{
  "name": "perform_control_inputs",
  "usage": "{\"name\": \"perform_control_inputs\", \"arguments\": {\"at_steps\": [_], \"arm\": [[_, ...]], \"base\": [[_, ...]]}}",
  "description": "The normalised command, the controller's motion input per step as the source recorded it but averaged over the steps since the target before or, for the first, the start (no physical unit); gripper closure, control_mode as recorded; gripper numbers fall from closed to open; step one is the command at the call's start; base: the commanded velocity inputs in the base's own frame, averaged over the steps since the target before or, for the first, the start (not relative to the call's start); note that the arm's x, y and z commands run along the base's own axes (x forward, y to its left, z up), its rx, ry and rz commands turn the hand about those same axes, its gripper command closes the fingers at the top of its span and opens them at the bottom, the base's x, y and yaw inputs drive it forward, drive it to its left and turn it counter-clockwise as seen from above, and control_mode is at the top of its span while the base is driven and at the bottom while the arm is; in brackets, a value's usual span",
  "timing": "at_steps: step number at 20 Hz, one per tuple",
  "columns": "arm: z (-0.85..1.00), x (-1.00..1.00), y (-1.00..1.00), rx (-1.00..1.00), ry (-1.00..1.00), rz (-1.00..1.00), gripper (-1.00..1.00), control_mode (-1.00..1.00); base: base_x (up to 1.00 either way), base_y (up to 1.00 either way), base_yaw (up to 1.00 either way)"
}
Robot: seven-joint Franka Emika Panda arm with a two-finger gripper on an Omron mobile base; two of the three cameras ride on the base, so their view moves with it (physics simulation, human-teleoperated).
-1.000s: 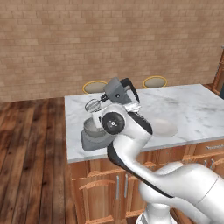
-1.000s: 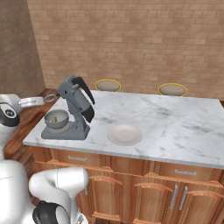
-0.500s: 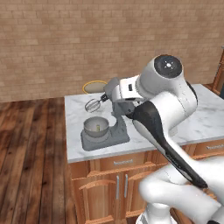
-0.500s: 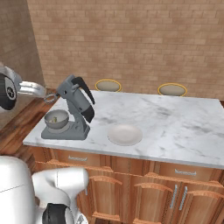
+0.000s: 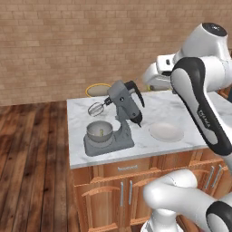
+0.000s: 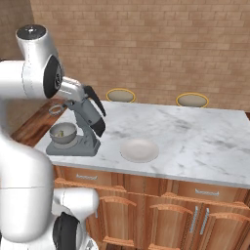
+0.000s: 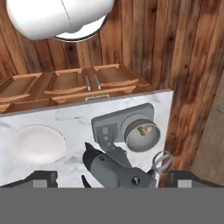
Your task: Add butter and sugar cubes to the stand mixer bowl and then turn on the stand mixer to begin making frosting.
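The dark grey stand mixer (image 5: pixel 122 113) stands at the left end of the marble counter, its head tilted up and its wire whisk (image 5: pixel 96 108) raised. On its base sits the shiny stand mixer bowl (image 5: pixel 99 131). A small pale yellow block, the butter (image 7: pixel 150 129), lies inside the bowl, with a small whitish bit beside it. My gripper (image 7: pixel 114 178) hangs high in front of the mixer (image 7: pixel 118 168) and looks down on it at a slant. Its fingertips (image 7: pixel 41 177) are spread wide, open, with nothing between them. The bowl (image 6: pixel 63 133) and the mixer (image 6: pixel 88 122) stand beside my arm.
A white plate (image 5: pixel 166 131) lies on the marble counter (image 5: pixel 154 106) to the right of the mixer. Two round stools with yellow rims (image 6: pixel 120 94) stand behind the counter. Wooden cabinets front the counter, with wood floor to the left and a brick wall behind.
My arm has swung up from low in front of the mixer to high above the counter. The mixer, bowl and plate have stayed in place.
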Motion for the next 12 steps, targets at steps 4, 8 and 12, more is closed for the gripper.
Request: {"name": "perform_control_inputs", "arguments": {"at_steps": [4,8,12], "arm": [[-0.24,0.07,-0.09,0.01,-0.01,0.00,-1.00,-1.00],[-0.04,0.02,0.29,0.00,-0.06,0.00,-1.00,-1.00],[0.00,0.20,0.48,0.00,-0.09,0.00,-1.00,-1.00]], "base": [[0.00,0.00,0.00],[0.00,0.00,0.00],[0.00,0.00,0.00]]}}
